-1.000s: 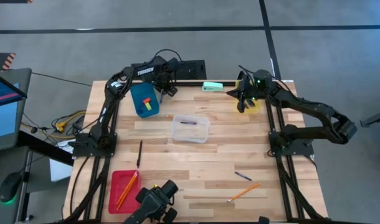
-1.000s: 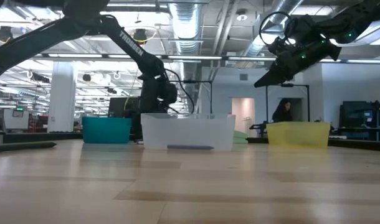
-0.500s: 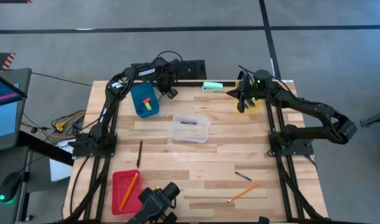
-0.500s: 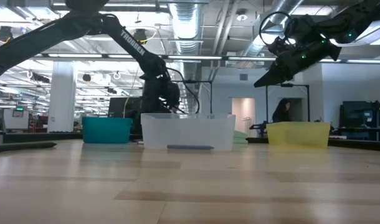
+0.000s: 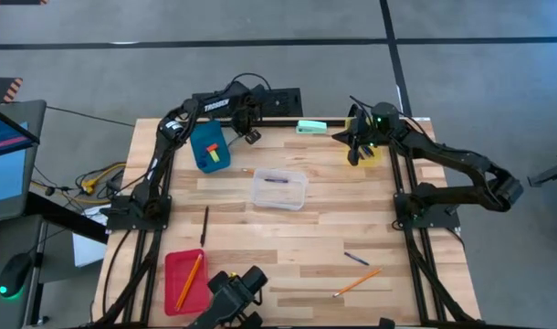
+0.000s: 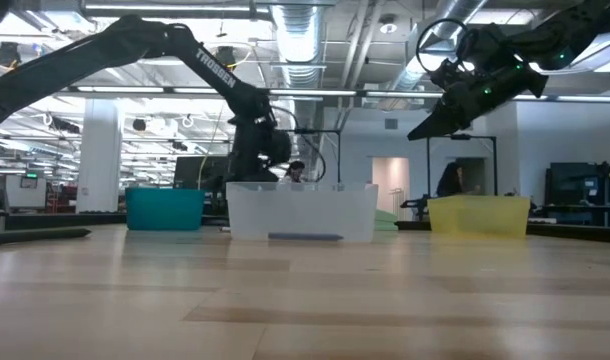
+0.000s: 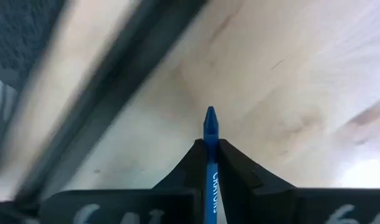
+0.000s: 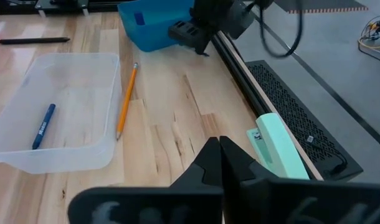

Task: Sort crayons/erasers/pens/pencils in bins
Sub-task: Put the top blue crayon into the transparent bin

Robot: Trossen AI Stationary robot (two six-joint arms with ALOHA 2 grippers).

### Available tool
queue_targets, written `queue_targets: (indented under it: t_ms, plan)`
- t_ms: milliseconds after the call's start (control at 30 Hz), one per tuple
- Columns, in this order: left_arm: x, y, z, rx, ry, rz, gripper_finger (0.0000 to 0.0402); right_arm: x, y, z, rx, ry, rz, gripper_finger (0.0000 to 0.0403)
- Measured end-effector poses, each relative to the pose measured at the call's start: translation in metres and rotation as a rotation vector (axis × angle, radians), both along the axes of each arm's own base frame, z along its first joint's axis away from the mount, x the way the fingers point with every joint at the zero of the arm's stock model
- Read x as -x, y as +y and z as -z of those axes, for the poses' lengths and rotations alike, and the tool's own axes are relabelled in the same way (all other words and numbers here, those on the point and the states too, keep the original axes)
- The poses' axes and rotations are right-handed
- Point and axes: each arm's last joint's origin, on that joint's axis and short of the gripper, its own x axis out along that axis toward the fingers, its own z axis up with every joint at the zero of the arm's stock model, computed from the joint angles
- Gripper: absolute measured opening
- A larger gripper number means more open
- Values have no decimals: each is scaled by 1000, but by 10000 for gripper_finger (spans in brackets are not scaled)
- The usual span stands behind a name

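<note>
- A blue crayon, short and waxy with a blunt cone tip and pale lettering down its wrapper, is pinched between the fingers of the left gripper; the jaws are clamped on it.
- That gripper hangs at the far edge of the table, just beside the blue bin, and the crayon's tip points out over bare wood near the dark rail.
- The step in hand looks like a fresh pick: the crayon is gripped and lifted, not yet carried anywhere.
- Next it needs a bin. The blue bin already holds small yellow and red pieces that look like erasers, so I'd guess the crayon belongs elsewhere, perhaps the clear bin in the middle; which one is meant I cannot tell.
- The clear bin in the middle holds one blue crayon, and an orange pencil lies on the wood just beside its wall.
- The red bin at the near left has an orange pencil in it.
- Loose on the table: a dark pen left of centre, another pen and a pencil near the right front.
- The right gripper waits above the yellow bin, jaws together, nothing in them.
- A mint-green object lies at the far edge between the arms.
</note>
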Motion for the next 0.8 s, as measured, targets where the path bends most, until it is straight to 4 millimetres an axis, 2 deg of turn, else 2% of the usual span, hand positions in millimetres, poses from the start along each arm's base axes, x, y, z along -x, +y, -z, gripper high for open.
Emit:
queue_targets:
  t_ms: [233,433,600,800]
  plan:
    - [-12,2,-35,-53,-54,51,9,0,0,0,1,0,0,3]
    - [-28,-8,-70,-99,-126,106,6,0,0,0,2,1,-1,5]
    - [-45,-38,-100,-134,-191,216,6,0,0,0,6,3,-3,2]
    - [-73,-98,-115,-142,-221,411,5,0,0,0,12,6,-5,3]
